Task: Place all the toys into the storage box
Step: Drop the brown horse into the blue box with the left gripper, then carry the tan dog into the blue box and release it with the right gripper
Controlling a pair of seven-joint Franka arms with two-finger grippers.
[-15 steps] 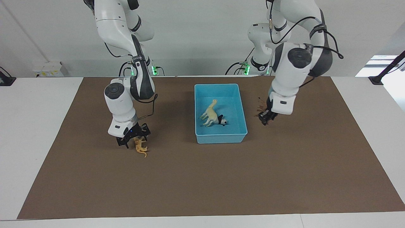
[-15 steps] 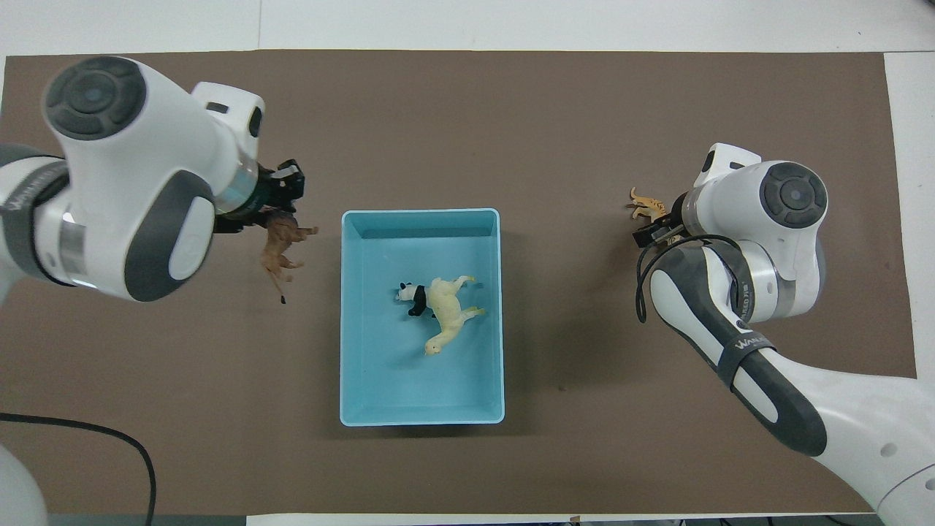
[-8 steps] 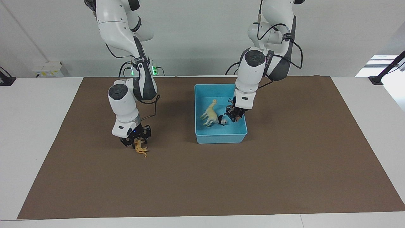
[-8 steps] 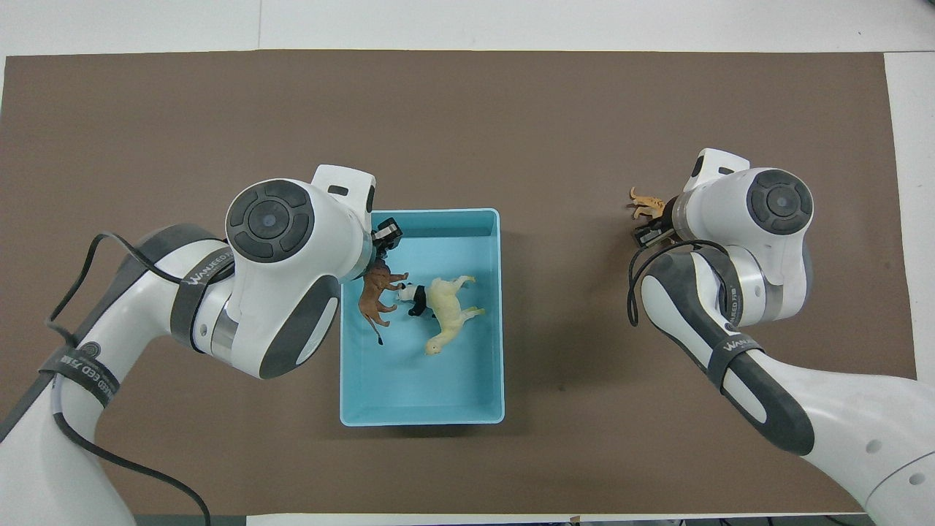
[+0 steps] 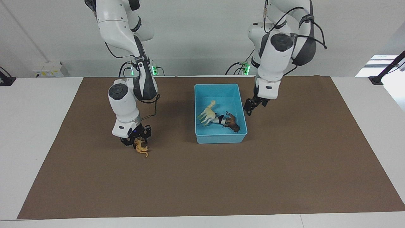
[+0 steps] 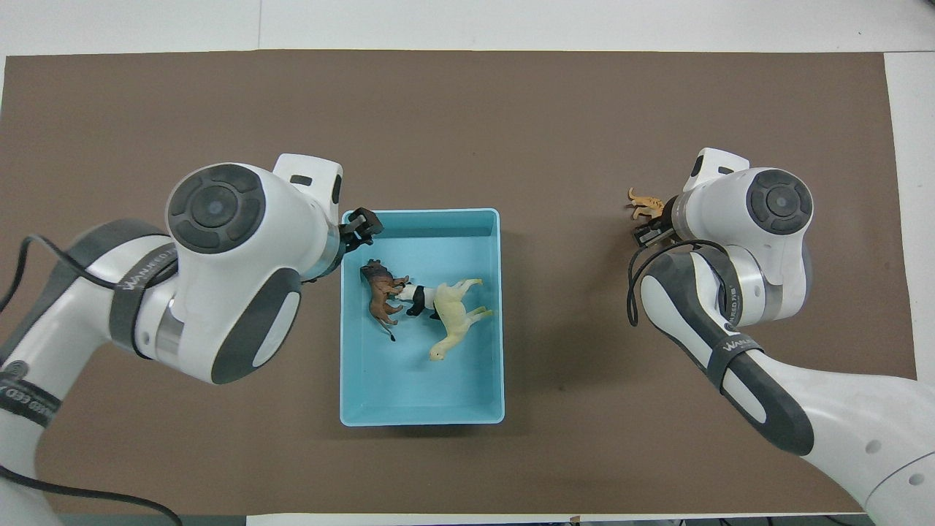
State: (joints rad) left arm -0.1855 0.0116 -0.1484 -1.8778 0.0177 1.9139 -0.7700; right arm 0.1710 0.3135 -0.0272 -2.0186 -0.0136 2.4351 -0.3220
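Lying now inside the storage box (image 5: 221, 138): brown lion (image 5: 233, 124), released there within the last half second, on its side touching the panda (image 5: 221, 120), with the cream long-necked toy (image 5: 207, 114) just beside; a second ago the lion hung outside the box in the left gripper (image 5: 253, 107). That gripper has risen and drawn back over the box's rim toward the left arm's end, jaws released and empty. Count: three of four toys stored. Outstanding: orange tiger (image 5: 141, 148), on the desk (image 5: 221, 186) well apart from the box, toward the right arm's end. Right gripper (image 5: 135, 139) is low at the tiger, slightly lower than before; whether it grips cannot be told.
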